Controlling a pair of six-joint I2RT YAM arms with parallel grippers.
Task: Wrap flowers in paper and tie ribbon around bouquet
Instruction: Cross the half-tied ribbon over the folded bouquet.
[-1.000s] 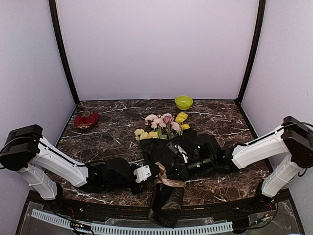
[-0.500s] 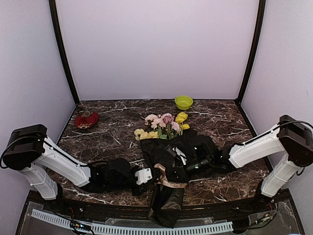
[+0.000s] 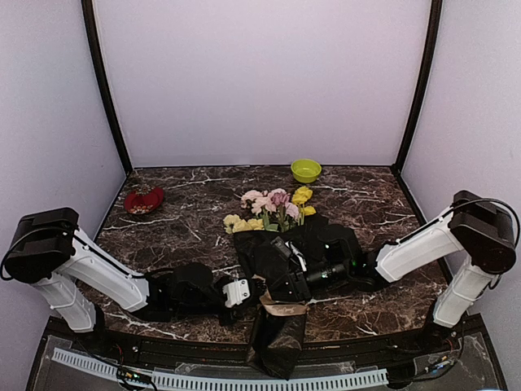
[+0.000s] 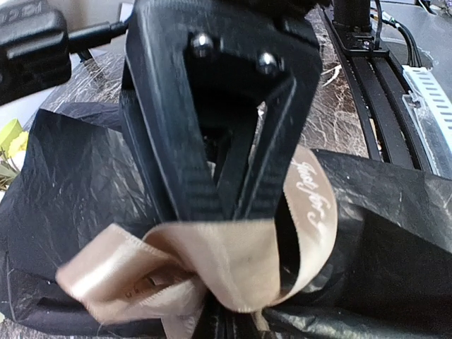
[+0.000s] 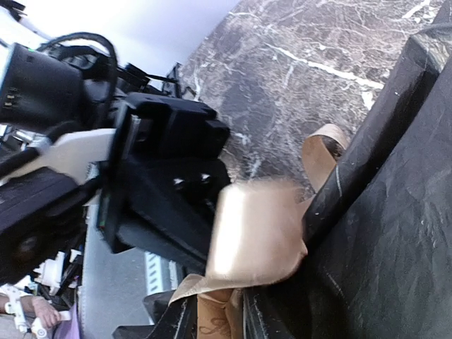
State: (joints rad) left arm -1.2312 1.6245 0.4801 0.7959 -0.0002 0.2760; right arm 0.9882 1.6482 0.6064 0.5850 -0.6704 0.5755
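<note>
From above, the bouquet (image 3: 277,265) lies at the middle of the counter's (image 3: 187,220) near edge. Its flowers (image 3: 273,208) point to the far edge and its black paper (image 3: 277,346) hangs over the near edge. The ribbon (image 3: 282,307) crosses the narrow part. The left end effector (image 3: 248,292) meets the ribbon from the left, and the right end effector (image 3: 286,275) lies on the paper just above it. A green bowl (image 3: 306,170) sits by the far edge and a red dish (image 3: 144,199) near the far left corner.

Left wrist: the fingers press together, pinching the ribbon's loop over the paper.

Right wrist: the ribbon loop is blurred against the paper. This end effector is slightly spread.
</note>
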